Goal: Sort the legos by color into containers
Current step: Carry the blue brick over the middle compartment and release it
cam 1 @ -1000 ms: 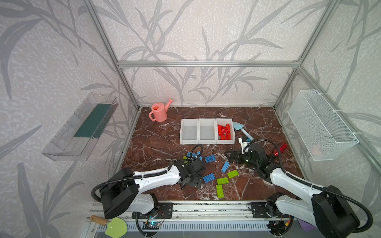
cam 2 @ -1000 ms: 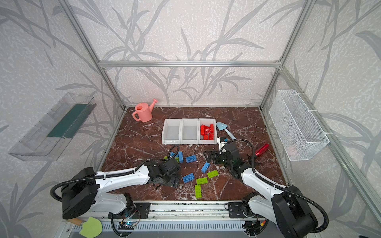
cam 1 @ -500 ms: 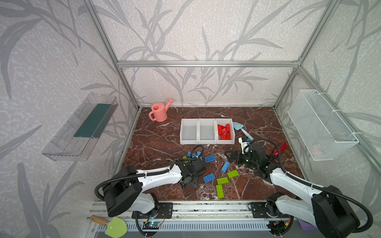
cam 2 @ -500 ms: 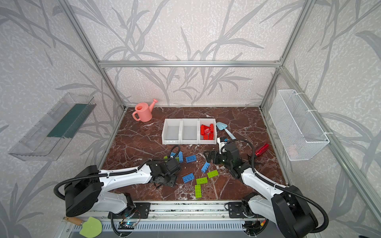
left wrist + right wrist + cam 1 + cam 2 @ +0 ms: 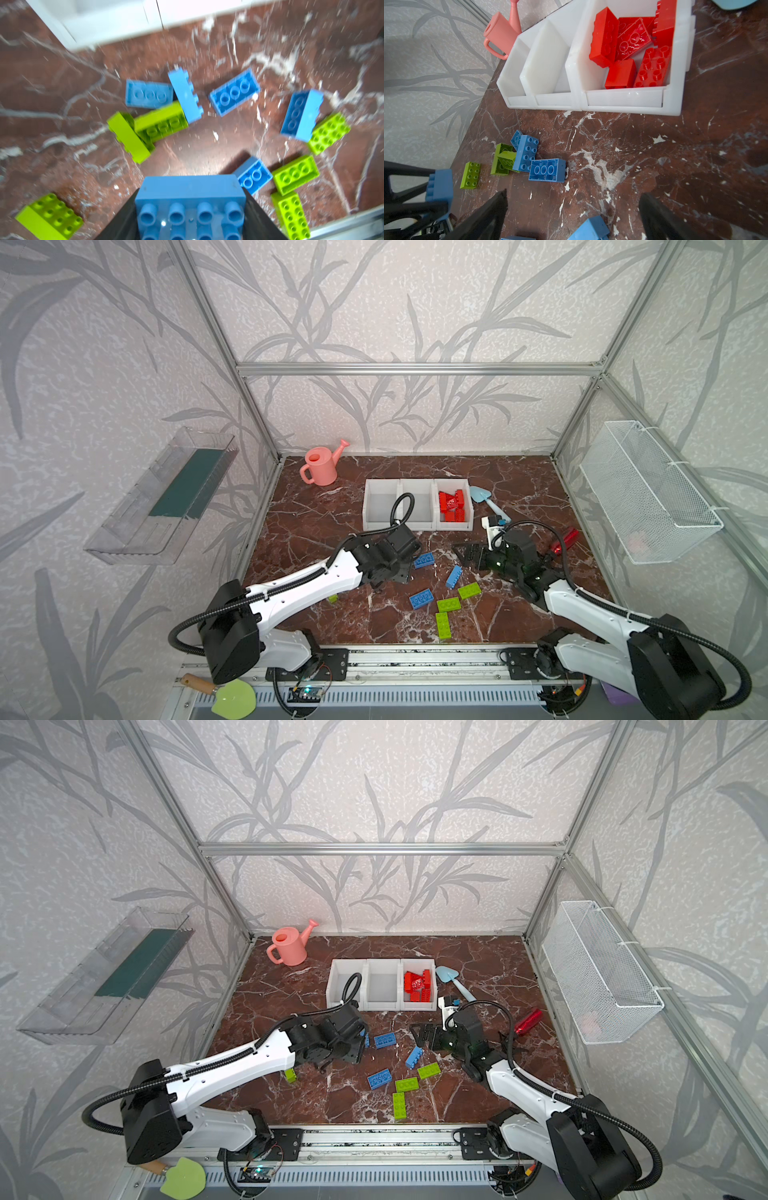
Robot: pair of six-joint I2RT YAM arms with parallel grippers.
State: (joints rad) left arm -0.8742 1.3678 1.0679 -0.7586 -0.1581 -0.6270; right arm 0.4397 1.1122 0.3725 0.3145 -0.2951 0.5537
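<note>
My left gripper (image 5: 191, 193) is shut on a blue lego (image 5: 190, 205), held above the floor; the same lego (image 5: 439, 185) shows in the right wrist view. In both top views this gripper (image 5: 395, 568) (image 5: 345, 1048) hangs just in front of the containers (image 5: 417, 526) (image 5: 382, 1006). The rightmost bin holds several red legos (image 5: 453, 506) (image 5: 631, 47); the two others look empty. Blue legos (image 5: 424, 561) (image 5: 421, 600) and green legos (image 5: 449, 605) (image 5: 469, 590) lie scattered on the floor. My right gripper (image 5: 469, 553) (image 5: 573, 194) stands open and empty, low over the floor.
A pink watering can (image 5: 322, 462) stands at the back left. A light blue trowel (image 5: 484, 497) lies right of the bins, and a shiny red object (image 5: 563, 541) further right. A wire basket (image 5: 648, 497) hangs on the right wall, a clear tray (image 5: 166, 493) on the left.
My left gripper has shut on a blue lego and moved with it up and toward the bins. The right arm has not moved.
</note>
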